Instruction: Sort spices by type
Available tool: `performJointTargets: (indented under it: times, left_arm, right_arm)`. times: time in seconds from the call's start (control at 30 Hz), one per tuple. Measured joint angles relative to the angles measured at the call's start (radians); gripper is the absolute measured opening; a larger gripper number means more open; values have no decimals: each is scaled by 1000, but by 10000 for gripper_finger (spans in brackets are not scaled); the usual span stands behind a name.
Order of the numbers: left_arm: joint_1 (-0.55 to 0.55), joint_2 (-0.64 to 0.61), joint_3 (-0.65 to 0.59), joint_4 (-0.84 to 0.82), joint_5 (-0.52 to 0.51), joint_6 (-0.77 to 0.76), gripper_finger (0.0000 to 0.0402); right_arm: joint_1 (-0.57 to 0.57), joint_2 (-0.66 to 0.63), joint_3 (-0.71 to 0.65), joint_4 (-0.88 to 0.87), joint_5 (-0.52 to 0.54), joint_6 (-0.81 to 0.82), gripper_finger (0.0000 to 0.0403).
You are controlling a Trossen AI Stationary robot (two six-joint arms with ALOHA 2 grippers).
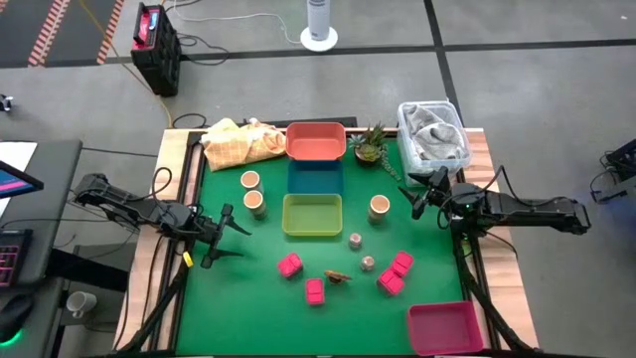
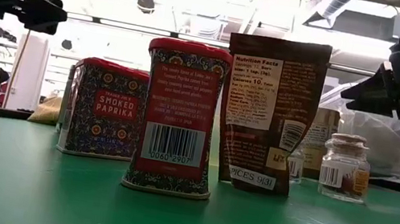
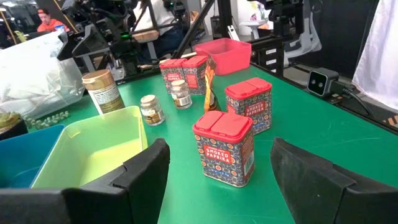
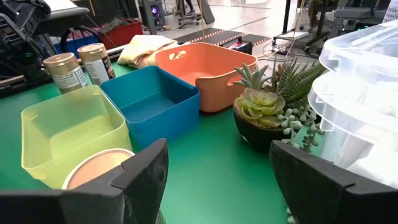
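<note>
Nearest the low camera we see a red smoked paprika tin (image 2: 178, 116) standing upright on the green table (image 2: 25, 180), with a brown spice pouch (image 2: 269, 111) just behind it, a second paprika tin (image 2: 103, 110) further back on the left and a small glass jar (image 2: 345, 167) on the right.

From above, the spices lie loose across both halves of the mat: four pink-topped tins (image 1: 289, 264), the brown pouch (image 1: 338, 277) lying between them, two tiny jars (image 1: 355, 240), and three tan-lidded round jars, two near the cloth (image 1: 249, 180) and one (image 1: 379, 206) at the right. None sits in a bin, so we judge the sorting not yet begun.

The bins line up down the middle, probably so either arm can reach them: an orange bin (image 1: 316, 140), a blue bin (image 1: 316, 176) and a yellow-green bin (image 1: 312, 216), with a pink bin (image 1: 444, 326) apart at the near right corner.

Our left gripper (image 1: 221, 237) hovers at the left side with its fingers (image 3: 149, 168) apart and nothing between them, facing the closest paprika tin. Our right gripper (image 1: 422, 191) hangs near the tan-lidded jar at the right, fingers (image 4: 146, 168) also parted and empty.

Around the work stand a succulent plant (image 1: 371, 144), a yellow cloth (image 1: 237, 142) and a clear box of rags (image 1: 433, 132). The plant sits just beside the orange bin and could catch the right arm as it reaches there. The tins crowd the pouch, leaving little room for fingers.
</note>
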Motion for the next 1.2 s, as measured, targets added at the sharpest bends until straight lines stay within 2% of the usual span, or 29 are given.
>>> performJointTargets:
  times: [1.0, 1.1, 1.2]
  left_arm:
    - [0, 0, 0, 2, 0, 6, 265]
    - [0, 0, 0, 2, 0, -50, 265]
    - [0, 0, 0, 6, 0, -191, 265]
  right_arm:
    - [0, 0, 0, 0, 0, 0, 304]
    - [0, 0, 0, 0, 0, 0, 304]
    - [0, 0, 0, 0, 0, 0, 304]
